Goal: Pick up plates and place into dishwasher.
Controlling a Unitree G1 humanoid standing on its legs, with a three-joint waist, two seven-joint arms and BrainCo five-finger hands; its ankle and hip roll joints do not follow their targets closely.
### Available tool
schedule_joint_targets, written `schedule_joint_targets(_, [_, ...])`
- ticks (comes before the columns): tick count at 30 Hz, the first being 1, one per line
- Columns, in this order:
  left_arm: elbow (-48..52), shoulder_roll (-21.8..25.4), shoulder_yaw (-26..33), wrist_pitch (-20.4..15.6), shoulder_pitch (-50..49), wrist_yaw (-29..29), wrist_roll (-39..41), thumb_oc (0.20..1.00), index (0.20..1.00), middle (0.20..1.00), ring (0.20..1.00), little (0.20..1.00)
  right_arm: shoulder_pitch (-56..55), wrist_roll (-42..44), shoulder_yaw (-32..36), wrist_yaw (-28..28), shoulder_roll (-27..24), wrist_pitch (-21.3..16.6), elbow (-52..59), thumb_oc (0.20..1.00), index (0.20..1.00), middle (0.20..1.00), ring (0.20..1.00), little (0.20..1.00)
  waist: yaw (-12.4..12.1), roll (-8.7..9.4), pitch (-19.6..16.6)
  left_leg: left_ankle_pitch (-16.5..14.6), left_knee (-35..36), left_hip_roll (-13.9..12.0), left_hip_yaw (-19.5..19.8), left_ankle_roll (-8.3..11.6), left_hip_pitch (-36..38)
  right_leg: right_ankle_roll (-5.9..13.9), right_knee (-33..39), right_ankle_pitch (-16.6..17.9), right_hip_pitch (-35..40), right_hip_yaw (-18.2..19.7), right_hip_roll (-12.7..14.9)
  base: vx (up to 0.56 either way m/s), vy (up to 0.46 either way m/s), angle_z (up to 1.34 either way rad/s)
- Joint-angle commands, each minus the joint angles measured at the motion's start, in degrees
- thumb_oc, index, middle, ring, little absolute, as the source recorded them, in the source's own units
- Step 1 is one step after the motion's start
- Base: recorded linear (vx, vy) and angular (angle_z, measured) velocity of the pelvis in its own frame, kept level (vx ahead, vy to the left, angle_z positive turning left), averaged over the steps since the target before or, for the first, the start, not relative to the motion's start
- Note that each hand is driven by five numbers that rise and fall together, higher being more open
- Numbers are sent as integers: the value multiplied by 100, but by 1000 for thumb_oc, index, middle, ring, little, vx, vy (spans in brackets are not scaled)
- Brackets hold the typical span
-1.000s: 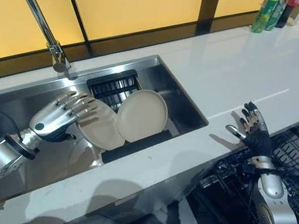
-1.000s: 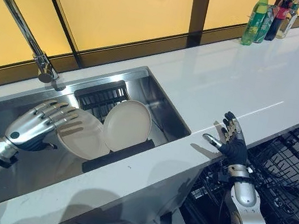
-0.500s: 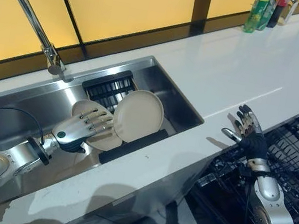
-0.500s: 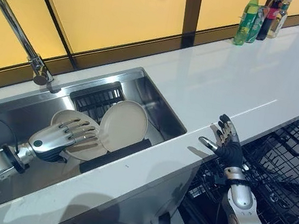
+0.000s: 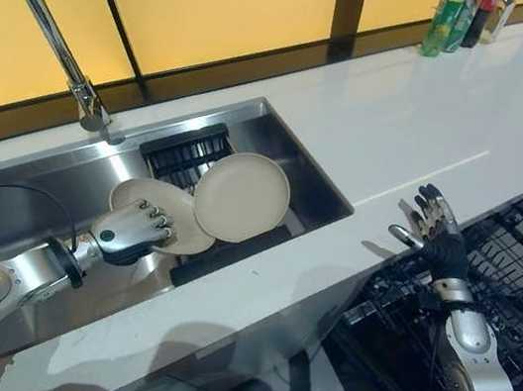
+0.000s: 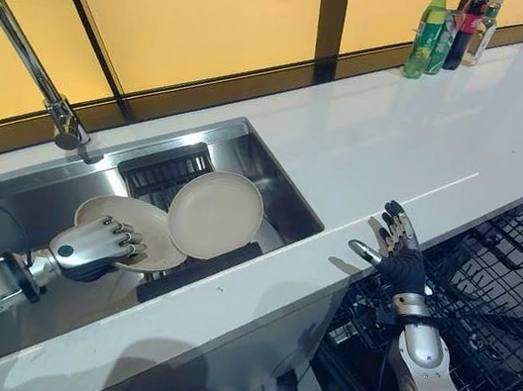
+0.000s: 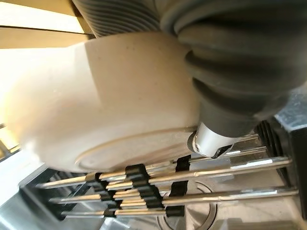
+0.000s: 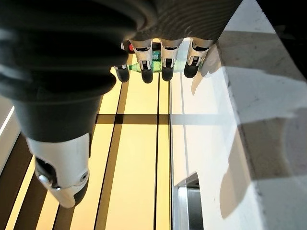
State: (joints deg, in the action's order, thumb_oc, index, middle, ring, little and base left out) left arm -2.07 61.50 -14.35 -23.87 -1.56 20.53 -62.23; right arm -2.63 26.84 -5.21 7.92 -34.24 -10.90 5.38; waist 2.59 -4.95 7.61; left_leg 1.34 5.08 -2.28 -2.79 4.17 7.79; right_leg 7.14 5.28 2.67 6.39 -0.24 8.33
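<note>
Two round cream plates in a steel sink (image 5: 319, 180), overlapping. Front plate (image 5: 242, 196) propped nearly upright, face outward, leaning on a dark rack (image 5: 189, 150). Rear plate (image 5: 151, 207) tilted lower, gripped by left hand (image 5: 127, 231).

I count two plates in the sink (image 5: 327, 194): one plate (image 5: 243, 196) propped up toward the sink's right half, and a second plate (image 5: 151, 205) lying lower, just to its left and partly behind it. One black rack (image 5: 189, 149) stands against the sink's back wall, behind the plates. One tap (image 5: 45, 19) rises from the sink's back rim. At the far right end of the counter (image 5: 457, 108), well away from the sink, I make out four drinks (image 6: 450, 28) in a tight group. One dishwasher basket (image 5: 515, 268) sits below the counter edge, right of the sink. My two hands: left hand (image 5: 127, 231) inside the sink, right hand (image 5: 434, 230) over the basket.
</note>
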Motion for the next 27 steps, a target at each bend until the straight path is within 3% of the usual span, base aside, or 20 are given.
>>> schedule_joint_targets(1, [-164, 365, 459, 118, -36, -244, 87, 200, 200, 200, 200, 200, 34, 213, 61, -41, -202, -265, 300, 1000, 1000, 1000, 1000, 1000, -35, 60, -162, -458, -352, 237, 38, -311, -216, 211, -361, -233, -237, -280, 153, 0, 0, 0])
schedule_joint_targets(11, [8, 485, 832, -105, -381, -446, -66, 200, 200, 200, 200, 200, -56, 252, 87, -15, -243, -233, 369, 1000, 1000, 1000, 1000, 1000, -117, 51, -165, -467, -388, 242, 115, -292, -208, 208, -354, -250, -178, -379, 180, 6, 0, 1])
schedule_joint_targets(19, [247, 670, 1064, -282, -652, -1095, 119, 200, 200, 200, 200, 200, -79, 325, 127, -9, -357, -210, 391, 1000, 1000, 1000, 1000, 1000, -192, 29, -131, -500, -526, 254, 164, -280, -284, 214, -373, -248, -196, -427, 209, 0, 0, 0])
schedule_joint_targets(27, [294, 765, 1224, -229, -810, -1217, 338, 200, 200, 200, 200, 200, -51, 374, 90, 39, -411, -246, 378, 1000, 1000, 1000, 1000, 1000, -272, 38, -135, -489, -515, 250, 230, -265, -292, 215, -335, -242, -165, -500, 215, -18, 5, 5])
